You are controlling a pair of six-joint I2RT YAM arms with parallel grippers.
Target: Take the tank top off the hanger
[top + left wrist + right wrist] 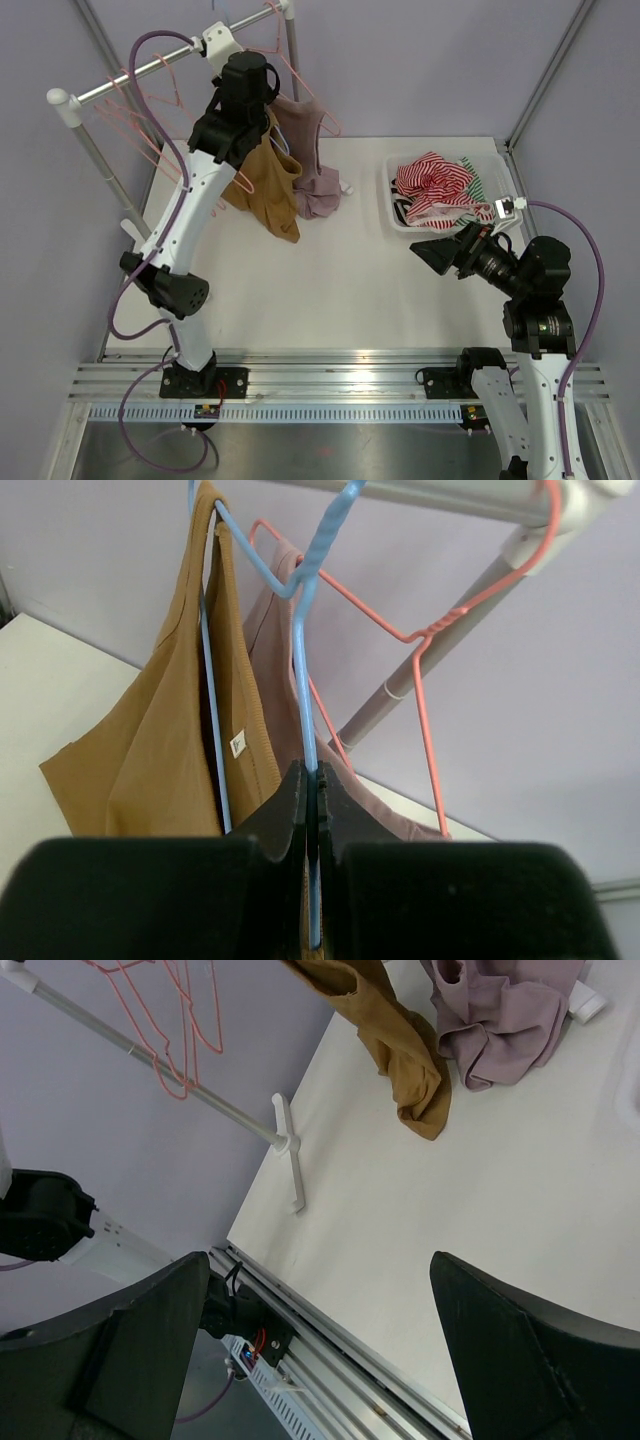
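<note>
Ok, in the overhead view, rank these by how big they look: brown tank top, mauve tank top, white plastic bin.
Largest: white plastic bin.
Then brown tank top and mauve tank top: roughly alike, unranked, since the left arm hides part of the brown one.

left end effector (312, 780) clamped, right end effector (318, 1256) wide.

Robot lab cell, def: plain purple walls (420, 60), arms (185, 215) bolted to metal rail (340, 365), white table (340, 290), clothes rack (140, 80) just above left gripper (313, 776).
</note>
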